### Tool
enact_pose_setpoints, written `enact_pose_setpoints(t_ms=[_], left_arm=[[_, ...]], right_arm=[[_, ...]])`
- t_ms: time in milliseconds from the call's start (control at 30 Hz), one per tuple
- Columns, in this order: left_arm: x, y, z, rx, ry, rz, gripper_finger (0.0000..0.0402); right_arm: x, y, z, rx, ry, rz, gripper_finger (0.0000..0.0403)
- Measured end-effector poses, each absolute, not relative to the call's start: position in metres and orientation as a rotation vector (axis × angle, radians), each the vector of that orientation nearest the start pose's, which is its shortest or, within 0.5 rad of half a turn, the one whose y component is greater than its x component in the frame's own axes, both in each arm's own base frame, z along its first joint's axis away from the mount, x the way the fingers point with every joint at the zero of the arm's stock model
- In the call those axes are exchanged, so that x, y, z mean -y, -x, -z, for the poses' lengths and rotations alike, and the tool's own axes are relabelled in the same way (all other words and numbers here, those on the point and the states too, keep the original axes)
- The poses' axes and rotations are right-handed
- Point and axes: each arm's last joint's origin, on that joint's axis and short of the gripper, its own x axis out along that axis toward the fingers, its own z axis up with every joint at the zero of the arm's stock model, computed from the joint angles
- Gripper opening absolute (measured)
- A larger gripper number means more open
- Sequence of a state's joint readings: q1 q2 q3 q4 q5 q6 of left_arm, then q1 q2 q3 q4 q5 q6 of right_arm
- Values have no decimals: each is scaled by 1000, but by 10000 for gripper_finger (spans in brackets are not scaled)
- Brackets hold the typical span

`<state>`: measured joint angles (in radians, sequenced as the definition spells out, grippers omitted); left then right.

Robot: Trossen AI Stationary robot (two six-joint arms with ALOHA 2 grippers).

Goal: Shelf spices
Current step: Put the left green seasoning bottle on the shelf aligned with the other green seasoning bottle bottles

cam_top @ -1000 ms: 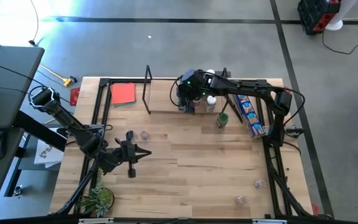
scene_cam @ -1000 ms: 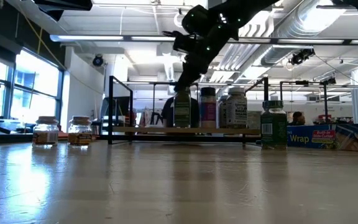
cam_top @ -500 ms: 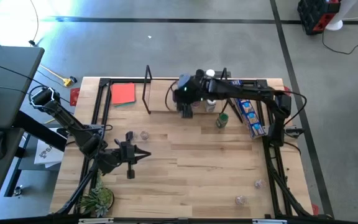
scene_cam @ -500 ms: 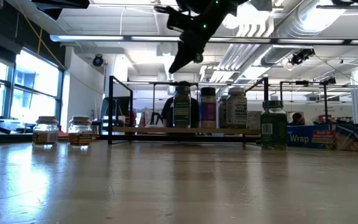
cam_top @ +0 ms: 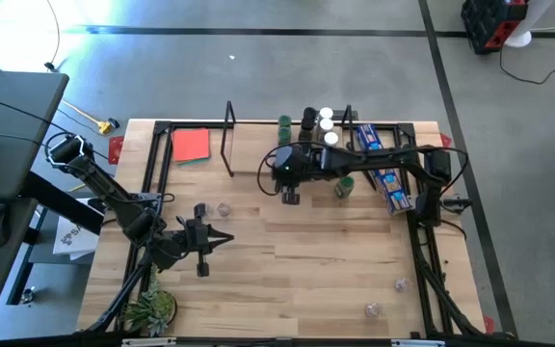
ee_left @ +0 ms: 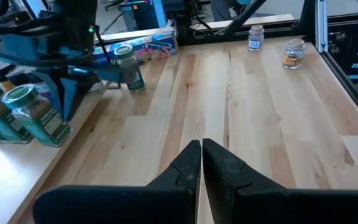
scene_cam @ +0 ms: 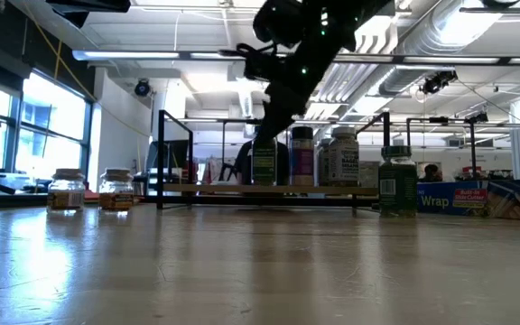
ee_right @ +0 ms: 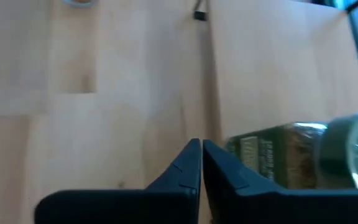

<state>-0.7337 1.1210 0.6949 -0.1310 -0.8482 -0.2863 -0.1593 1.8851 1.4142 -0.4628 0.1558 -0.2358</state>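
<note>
Here the right pincer [cam_top: 289, 196], shut and empty, has been drawn back from the shelf [cam_top: 258, 159]; a green-lidded jar [cam_top: 284, 123] behind it was left shelved.

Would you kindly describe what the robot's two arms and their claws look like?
Both arms are dark, jointed links with thin black cables looping beside them. The left claw and right claw each end in two matte black, tapered fingers. A small green light glows on the right arm's wrist.
</note>
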Motion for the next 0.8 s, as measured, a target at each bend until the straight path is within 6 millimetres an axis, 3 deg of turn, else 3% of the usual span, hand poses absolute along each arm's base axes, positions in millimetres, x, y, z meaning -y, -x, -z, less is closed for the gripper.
enact_pose_setpoints(t_ms=[267,800], left_arm=[[136,-183,-249,-370,-115,-165,14],[136,-183,-249,-370,-114,-165,14]], right_arm=[[85,-396,-210,-922,206,305,4],[107,-392,-211,-920,242,332,0]])
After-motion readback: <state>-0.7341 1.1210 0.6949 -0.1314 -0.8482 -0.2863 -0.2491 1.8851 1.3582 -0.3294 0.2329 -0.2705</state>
